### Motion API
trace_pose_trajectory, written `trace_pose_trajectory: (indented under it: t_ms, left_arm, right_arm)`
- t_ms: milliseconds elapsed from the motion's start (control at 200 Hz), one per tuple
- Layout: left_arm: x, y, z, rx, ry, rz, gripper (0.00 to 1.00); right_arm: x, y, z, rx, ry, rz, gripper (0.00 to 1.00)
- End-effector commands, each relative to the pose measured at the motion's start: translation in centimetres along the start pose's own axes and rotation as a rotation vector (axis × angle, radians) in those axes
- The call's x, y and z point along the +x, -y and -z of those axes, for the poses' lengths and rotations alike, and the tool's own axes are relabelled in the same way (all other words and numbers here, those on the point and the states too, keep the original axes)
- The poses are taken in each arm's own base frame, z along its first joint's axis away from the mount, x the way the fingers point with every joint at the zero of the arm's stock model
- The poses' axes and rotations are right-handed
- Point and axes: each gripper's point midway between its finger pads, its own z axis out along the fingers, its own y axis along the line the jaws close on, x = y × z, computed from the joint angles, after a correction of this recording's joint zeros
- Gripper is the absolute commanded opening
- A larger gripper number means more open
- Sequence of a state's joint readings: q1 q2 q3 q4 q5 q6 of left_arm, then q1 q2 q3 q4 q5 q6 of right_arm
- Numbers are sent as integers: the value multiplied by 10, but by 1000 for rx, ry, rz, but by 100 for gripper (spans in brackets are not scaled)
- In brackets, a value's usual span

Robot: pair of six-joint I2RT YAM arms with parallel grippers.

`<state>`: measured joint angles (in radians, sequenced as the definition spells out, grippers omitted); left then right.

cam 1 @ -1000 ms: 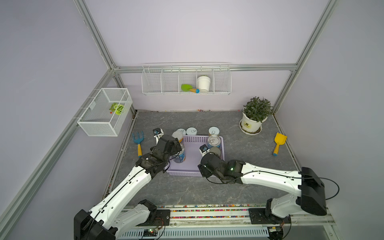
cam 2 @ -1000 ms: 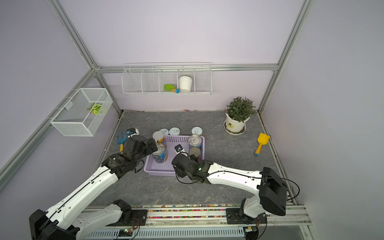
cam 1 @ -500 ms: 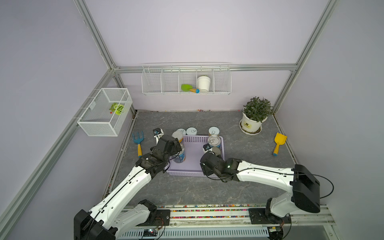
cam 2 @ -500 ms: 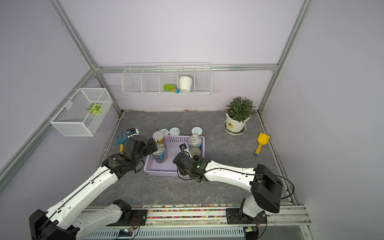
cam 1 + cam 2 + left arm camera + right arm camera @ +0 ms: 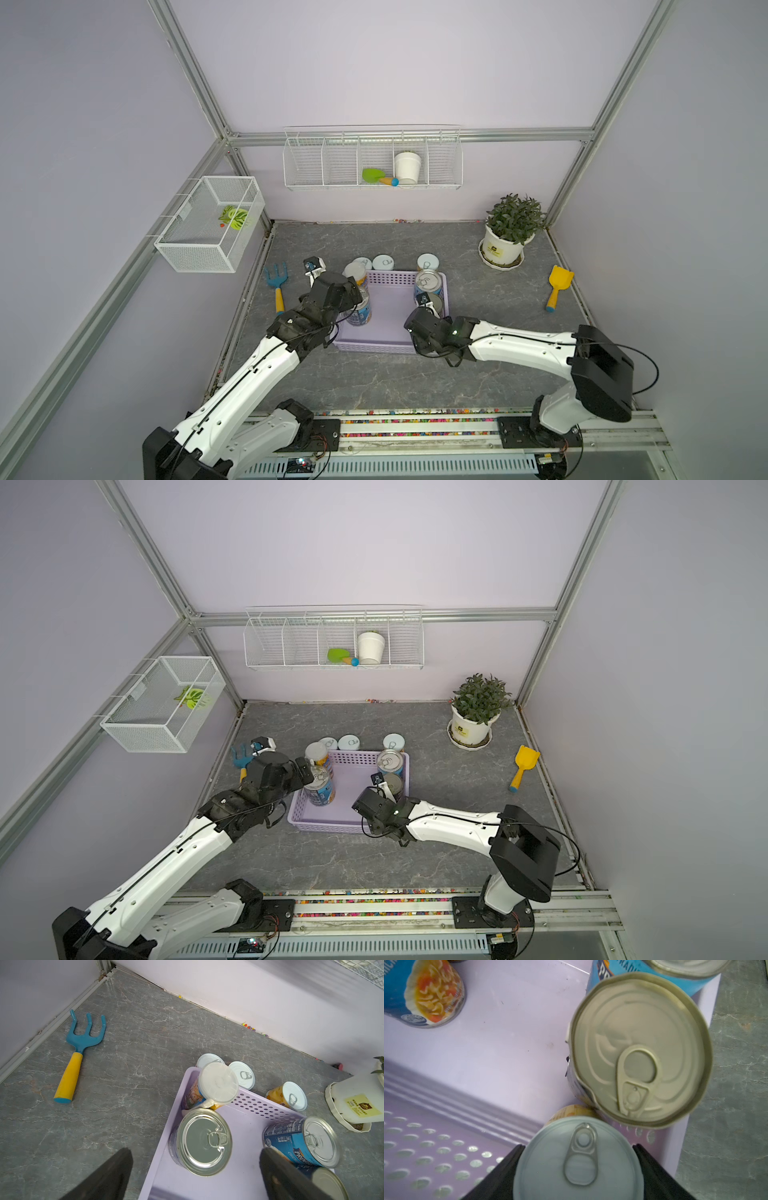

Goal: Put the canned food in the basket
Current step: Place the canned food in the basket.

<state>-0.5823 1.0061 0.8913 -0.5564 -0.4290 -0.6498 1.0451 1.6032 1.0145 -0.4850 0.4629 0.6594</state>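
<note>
The canned food [image 5: 427, 281] looks about half gathered to me. Four tins stand inside the basket [image 5: 390, 316], the lilac perforated tray in the middle of the table [image 5: 415, 237], which is far wider than any tin. On its left side stands a tall silver-topped blue tin [image 5: 204, 1140], with a white-capped tin [image 5: 218, 1082] behind it in the far left corner. Two more tall tins [image 5: 390, 762] stand against the right wall, and the rim of the nearer one looks kinked on one side. Three short white-topped tins [image 5: 383, 262] wait on the table just beyond the far wall. An eighth, a short yellow-labelled tin [image 5: 577, 1169], hangs above the basket's near right corner. It is clamped round its body between the black fingers of the right gripper [image 5: 577, 1155]. The left gripper [image 5: 195, 1152] hovers over the left silver-topped tin with its jaws spread wide, touching nothing. I would expect these tins to be rigid and heavy for their size. The labels and lids look smooth and may slip. They will not break, though a knock can dent them. The sound hold is across the round wall, below the rim, and never by the pull tab. The short ones leave little wall to catch.
</note>
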Motion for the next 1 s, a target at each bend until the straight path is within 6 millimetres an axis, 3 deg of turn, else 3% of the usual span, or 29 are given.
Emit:
trace_pose_trajectory:
  t_ms: [0,160,400,790,995]
  left_arm:
    - [5,-5,-3,-19,-18,-10,100]
    - [5,-5,-3,-20,-19,-9,100]
    - [3,-6,3,-16,-16,3,100]
    - [2,-9,9,-14,-11,18,100]
    - [0,-6,3,-19,-9,5,100]
  right_arm:
    - [7,12,-16,91,-33,18,40]
    - [13,19,-27,166,-81,39,40]
    - [35,32,-22,172,-128,24,41]
    - [69,78,-11,268,-208,-17,43]
    - [88,80,-15,266,-250,-27,48]
